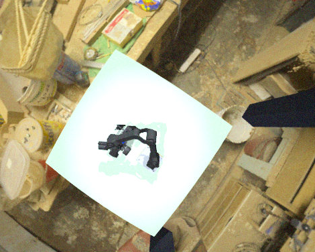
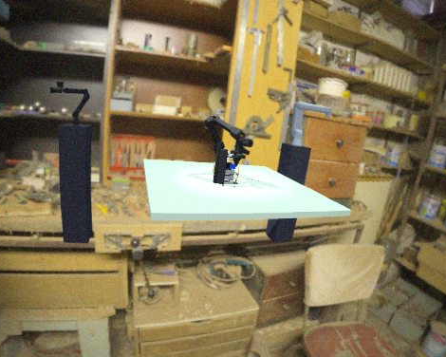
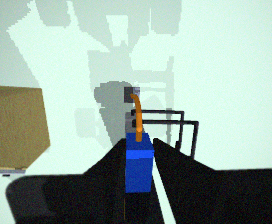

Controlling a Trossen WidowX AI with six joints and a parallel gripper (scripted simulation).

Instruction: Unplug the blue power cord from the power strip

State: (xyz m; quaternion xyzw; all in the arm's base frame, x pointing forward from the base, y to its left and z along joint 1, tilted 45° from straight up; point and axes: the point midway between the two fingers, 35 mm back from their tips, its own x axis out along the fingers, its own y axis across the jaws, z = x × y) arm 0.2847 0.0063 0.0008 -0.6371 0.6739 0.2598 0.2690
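One blue plug point(image 3: 139, 162) sits clamped between the jaws of one gripper point(image 3: 139, 165), with one orange cord point(image 3: 136, 114) ahead of them and one tan box point(image 3: 14, 127) off to their left.

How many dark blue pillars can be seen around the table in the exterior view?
2. One pillar stands left of the table, with a small camera arm on top. The other pillar stands behind the table's right side, partly hidden by it. More may be hidden.

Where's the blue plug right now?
In the wrist view the plug sits low at centre, clamped between the hand's two dark fingers, with an orange cord rising from its top and a tan box to its left.
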